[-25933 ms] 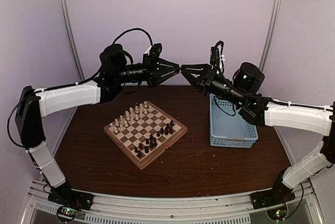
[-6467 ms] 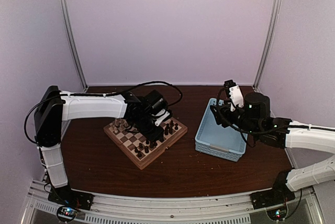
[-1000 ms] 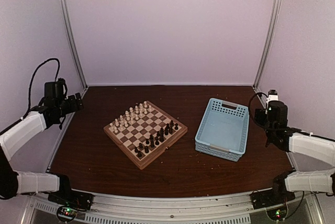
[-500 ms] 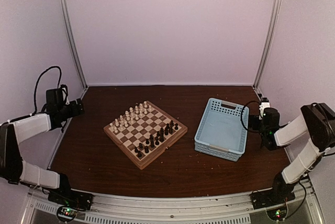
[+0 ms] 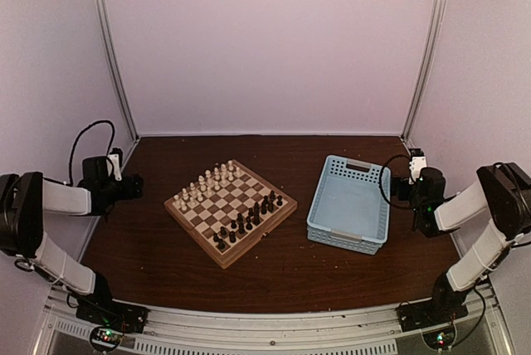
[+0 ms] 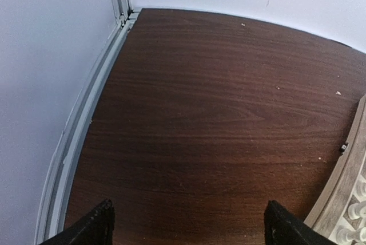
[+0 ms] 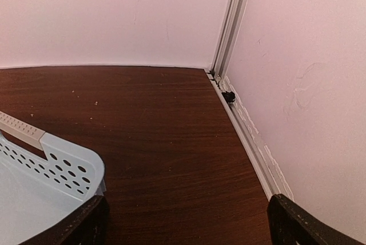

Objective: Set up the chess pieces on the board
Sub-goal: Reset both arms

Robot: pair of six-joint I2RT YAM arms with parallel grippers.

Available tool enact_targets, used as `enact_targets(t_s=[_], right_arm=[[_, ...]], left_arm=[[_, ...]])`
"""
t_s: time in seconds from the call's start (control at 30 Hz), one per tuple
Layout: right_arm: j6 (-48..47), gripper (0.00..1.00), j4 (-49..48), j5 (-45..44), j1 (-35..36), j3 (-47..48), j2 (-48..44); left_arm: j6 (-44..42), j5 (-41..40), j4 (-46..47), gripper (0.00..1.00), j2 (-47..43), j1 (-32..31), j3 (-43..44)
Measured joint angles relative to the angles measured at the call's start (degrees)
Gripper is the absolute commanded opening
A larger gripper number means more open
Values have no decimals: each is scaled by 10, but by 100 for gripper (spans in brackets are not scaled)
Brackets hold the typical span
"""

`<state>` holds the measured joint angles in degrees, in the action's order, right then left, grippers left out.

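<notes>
board mid-frame, set cornerwise | cream pieces ranked along its upper-left side, dark pieces along lower-right; setup looks done | left gripper far left, right gripper far right by basket: both spread wide, empty, likely parked clear of the ranks

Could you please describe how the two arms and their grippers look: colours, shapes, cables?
Both are built alike: the left arm and right arm have smooth white link covers between bulky black joints. A thin black cable loops above the left wrist; another curls beside the right one. The fingers of the left gripper and right gripper are matte black and tapering.
</notes>
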<state>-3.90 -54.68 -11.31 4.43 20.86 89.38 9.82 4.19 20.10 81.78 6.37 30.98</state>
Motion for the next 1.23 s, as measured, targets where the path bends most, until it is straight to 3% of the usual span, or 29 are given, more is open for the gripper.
enact_targets(t_s=[0.17, 0.33, 0.57, 1.23], right_arm=[[-3, 100, -1, 0, 0, 0, 0], [-4, 100, -1, 2, 0, 0, 0], [-4, 100, -2, 2, 0, 0, 0], [-5, 100, -6, 3, 1, 0, 0]], left_arm=[[-21, 10, 58, 93, 23, -8, -25], [-66, -24, 186, 96, 69, -75, -89], [-90, -59, 248, 98, 81, -91, -113], [-95, -60, 278, 98, 81, -81, -110]])
